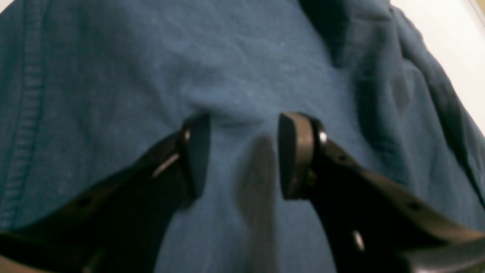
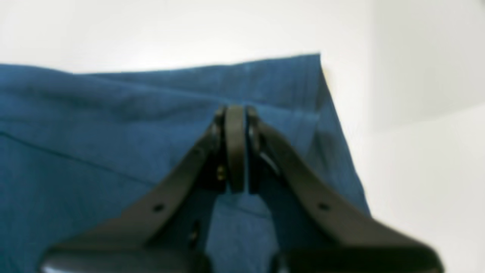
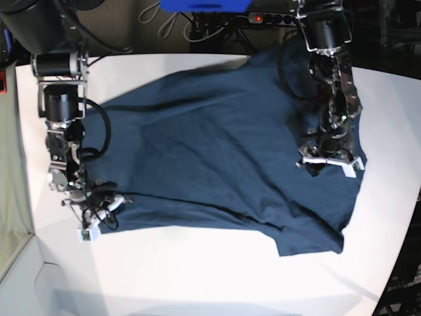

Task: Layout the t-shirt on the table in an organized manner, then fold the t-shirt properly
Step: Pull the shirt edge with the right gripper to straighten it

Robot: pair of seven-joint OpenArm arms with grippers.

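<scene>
- The dark navy-blue soft fabric t-shirt (image 3: 217,158) has, near one corner, the right jaws (image 2: 235,113) just above it, pressed together, likely to pull it flat.
- Left jaws (image 1: 242,151) stand spread, pressing into cloth; whether any is gripped is unclear.
- It lies rumpled across the white matte table (image 3: 197,276).

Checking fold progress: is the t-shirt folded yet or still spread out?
Spread, not folded: the t-shirt lies open across the table, wrinkled, with one corner flap near the front edge.
</scene>
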